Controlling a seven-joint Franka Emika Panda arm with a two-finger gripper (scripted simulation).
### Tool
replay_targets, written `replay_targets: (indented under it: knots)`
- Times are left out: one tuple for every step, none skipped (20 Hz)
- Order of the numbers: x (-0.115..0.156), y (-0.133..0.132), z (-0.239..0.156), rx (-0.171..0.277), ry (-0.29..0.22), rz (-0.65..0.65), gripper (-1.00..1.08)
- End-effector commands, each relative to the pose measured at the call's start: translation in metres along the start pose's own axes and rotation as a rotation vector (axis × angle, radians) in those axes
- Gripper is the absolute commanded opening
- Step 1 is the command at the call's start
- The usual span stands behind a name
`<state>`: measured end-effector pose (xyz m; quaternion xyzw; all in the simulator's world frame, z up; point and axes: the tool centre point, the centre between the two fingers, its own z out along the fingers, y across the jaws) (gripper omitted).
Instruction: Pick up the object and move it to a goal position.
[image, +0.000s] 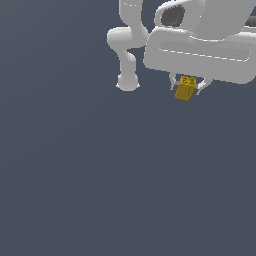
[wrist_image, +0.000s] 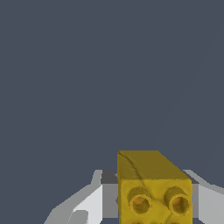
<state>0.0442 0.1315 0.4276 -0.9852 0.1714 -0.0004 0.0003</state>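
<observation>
One brick (image: 185, 89), mustard-yellow, hangs just under your gripper (image: 187, 89) in the exterior view, studs up, probably lifted for transfer. Wrist view: fingers (wrist_image: 89, 203) flank the brick (wrist_image: 153, 186) closely, apparently clamped; contact itself is hidden.

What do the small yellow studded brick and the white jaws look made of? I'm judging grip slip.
The small mustard-yellow studded brick looks like hard moulded plastic: crisp edges, round studs, dull sheen. The white jaws of the gripper look like smooth, matte plastic or painted metal; a render leaves that open.
</observation>
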Motion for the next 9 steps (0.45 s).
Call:
replay_targets:
  knots:
    - [-0.001, -0.001, -0.01, -0.001, -0.001, 0.0, -1.0]
    - [-0.001, -0.001, -0.013, -0.001, -0.001, 0.0, -1.0]
    - [-0.001, -0.001, -0.016, -0.001, -0.001, 0.0, -1.0]
    - [-0.002, -0.001, -0.018, -0.001, -0.001, 0.0, -1.0]
    - [-0.002, -0.002, -0.02, -0.001, -0.001, 0.0, -1.0]
    - [-0.002, -0.002, -0.021, -0.001, -0.001, 0.0, -1.0]
    - [-0.002, -0.002, -0.022, -0.001, -0.001, 0.0, -1.0]
    - [-0.002, -0.002, -0.022, -0.001, -0.001, 0.0, -1.0]
    - [-0.002, -0.002, -0.022, -0.001, -0.001, 0.0, -1.0]
